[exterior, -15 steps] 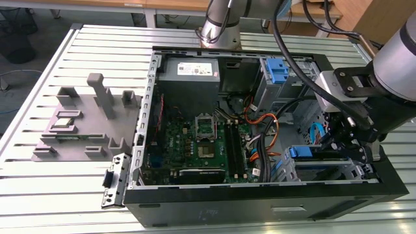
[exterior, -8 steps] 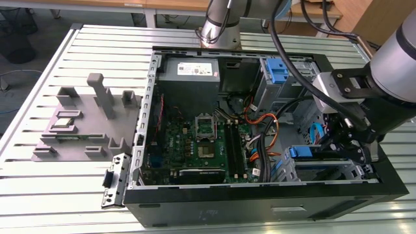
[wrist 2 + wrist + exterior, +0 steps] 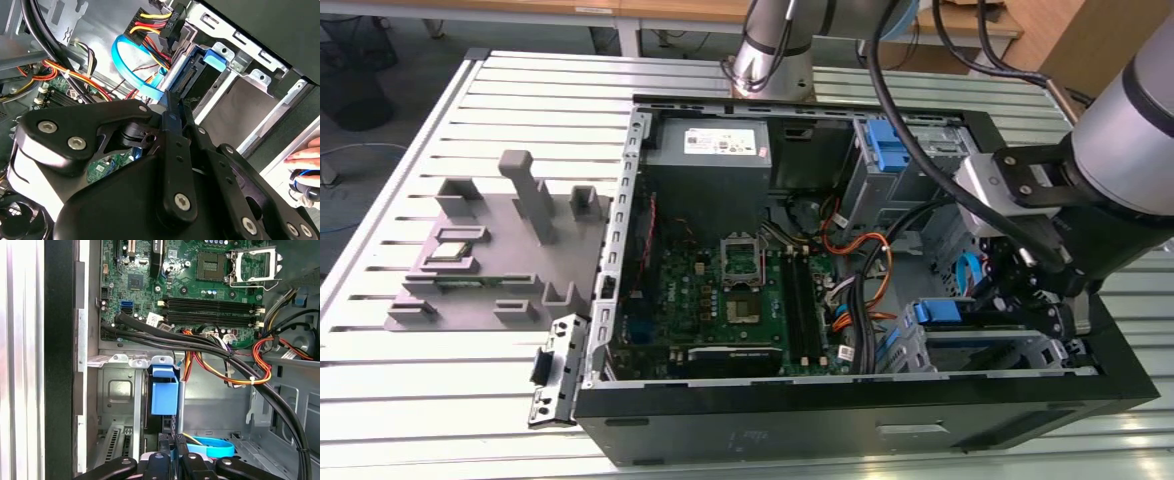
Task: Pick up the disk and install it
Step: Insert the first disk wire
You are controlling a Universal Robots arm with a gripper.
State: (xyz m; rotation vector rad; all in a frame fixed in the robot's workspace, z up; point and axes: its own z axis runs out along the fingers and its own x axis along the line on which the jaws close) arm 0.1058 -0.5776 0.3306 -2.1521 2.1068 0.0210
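Pinching the disk (image 3: 164, 397) upright in the drive cage (image 3: 117, 390), the narrow claw (image 3: 172, 460) risks snagging the blue cable (image 3: 212, 446) nearby.

The open computer case (image 3: 854, 400) lies on its side on the slatted table (image 3: 427, 400), with the part holder (image 3: 494, 260) off to the exterior view's left of it. Inside the case, the motherboard (image 3: 720, 300) sits on the floor, the power supply (image 3: 710, 143) behind it at the far wall. The drive cage (image 3: 987, 350) takes the near corner on the exterior view's right, and the disk (image 3: 164, 395) stands in it, beside the cage's wall. The gripper (image 3: 1027, 300) hangs just above that cage. Cables (image 3: 200, 347) run across between the motherboard and the cage. A hand (image 3: 306, 159) rests outside the case, past its edge.
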